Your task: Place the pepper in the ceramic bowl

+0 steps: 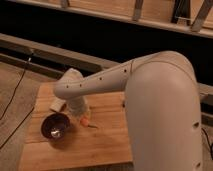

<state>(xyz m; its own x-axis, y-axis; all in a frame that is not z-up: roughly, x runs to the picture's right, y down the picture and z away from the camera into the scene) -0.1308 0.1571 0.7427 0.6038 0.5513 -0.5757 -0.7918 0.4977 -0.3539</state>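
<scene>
The pepper [86,120] shows as a small orange piece at the lower end of my gripper [82,116], well above the wooden table. The gripper hangs from the white arm, which reaches in from the right, and it is shut on the pepper. The ceramic bowl [55,126] is dark purple-brown with a shiny inside. It stands on the table just left of the gripper and the pepper, a short gap away. The arm's wrist hides the upper part of the gripper.
A pale block [57,105] lies behind the bowl, partly hidden by the arm. The wooden table [100,145] ends close to the bowl's left side. The big white arm covers the table's right side. A dark wall and rails run behind.
</scene>
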